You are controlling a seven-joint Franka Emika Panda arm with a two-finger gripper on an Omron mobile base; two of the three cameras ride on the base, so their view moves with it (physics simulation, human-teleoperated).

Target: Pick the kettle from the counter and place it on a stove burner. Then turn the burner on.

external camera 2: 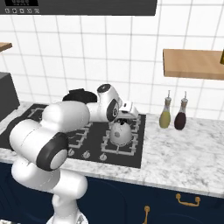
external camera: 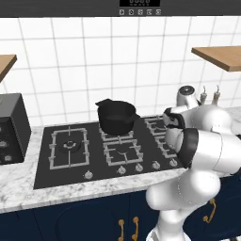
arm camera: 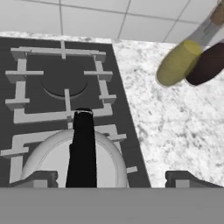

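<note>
The shiny silver kettle (external camera 2: 120, 134) stands upright on the front right burner of the black cooktop (external camera 2: 131, 153). From the hand view I look down on the kettle (arm camera: 105, 164), with its black handle running across the top. My gripper (external camera 2: 124, 116) hangs just above it, open, its fingertips (arm camera: 190, 179) spread wide on either side of the handle and holding nothing. The marbled counter (external camera 2: 183, 153) lies to the right of the stove. In the left base view my own arm hides the kettle.
A black pot (external camera: 116, 116) sits on the back middle burner. Two slim bottles (external camera 2: 165, 113) (external camera 2: 180, 115) stand by the wall to the right of the stove. A row of knobs (external camera: 139, 167) runs along the cooktop's front edge. A dark appliance (external camera: 12, 127) stands at the left.
</note>
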